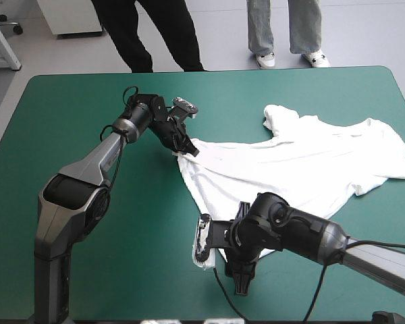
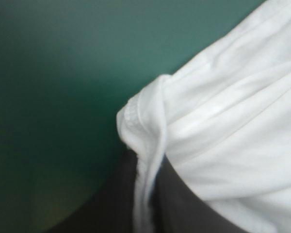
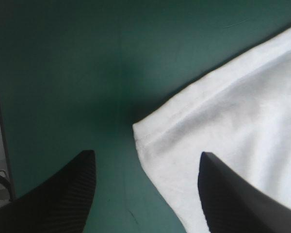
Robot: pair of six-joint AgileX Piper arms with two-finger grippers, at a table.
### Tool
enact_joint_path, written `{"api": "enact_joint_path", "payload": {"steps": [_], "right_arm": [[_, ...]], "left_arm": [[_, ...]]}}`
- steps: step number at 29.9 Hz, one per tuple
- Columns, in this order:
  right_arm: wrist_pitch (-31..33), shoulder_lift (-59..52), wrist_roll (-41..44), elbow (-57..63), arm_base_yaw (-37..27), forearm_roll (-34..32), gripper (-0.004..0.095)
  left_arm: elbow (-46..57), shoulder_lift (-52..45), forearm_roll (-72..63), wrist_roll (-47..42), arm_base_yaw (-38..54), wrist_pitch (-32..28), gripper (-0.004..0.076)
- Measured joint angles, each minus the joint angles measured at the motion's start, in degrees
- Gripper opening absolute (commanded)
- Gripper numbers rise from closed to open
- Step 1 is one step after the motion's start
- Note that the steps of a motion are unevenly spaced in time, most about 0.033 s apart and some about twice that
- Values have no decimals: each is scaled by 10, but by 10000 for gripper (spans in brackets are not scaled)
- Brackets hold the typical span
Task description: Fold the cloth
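The white T-shirt (image 1: 297, 169) lies spread but wrinkled over the right half of the tabletop (image 1: 88, 101). One sleeve is bunched toward the far edge and another part reaches close to the right edge. One corner of the shirt is drawn out to a point near the middle of the tabletop, and there your left gripper (image 1: 187, 150) has hold of it. In the left wrist view its black fingers (image 2: 116, 199) are all but closed, with a hemmed fold of the white cloth (image 2: 233, 121) pinched between them and the teal-green cover beyond. A second corner of the shirt tapers toward the near edge of the tabletop, where your right gripper (image 1: 223, 260) sits low over it. In the right wrist view its fingers (image 3: 63, 194) stand wide apart and hold nothing. That corner of the shirt (image 3: 233, 121) lies flat on the cover between them, nearer one finger than the other.
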Motion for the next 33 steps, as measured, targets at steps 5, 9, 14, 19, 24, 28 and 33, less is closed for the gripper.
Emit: {"api": "enact_joint_path", "payload": {"steps": [5,9,14,19,24,28,33], "right_arm": [[-28,33,-2,17,0,-5,567],[-51,46,-2,46,0,-11,567],[-82,60,-2,85,0,-23,564],[-89,71,-2,91,0,-23,501],[-76,88,0,83,-6,-12,316],[-83,94,10,79,-19,-10,54],[-97,95,31,79,-44,-5,-13]], "left_arm": [[0,0,-1,0,0,1,-9],[-1,0,-1,0,0,1,-9],[-1,0,-1,0,0,1,-9],[-1,1,-1,0,0,1,-9],[-1,1,-1,0,0,1,-9],[-1,1,-1,0,0,2,-9],[-1,1,-4,0,0,2,-9]]}}
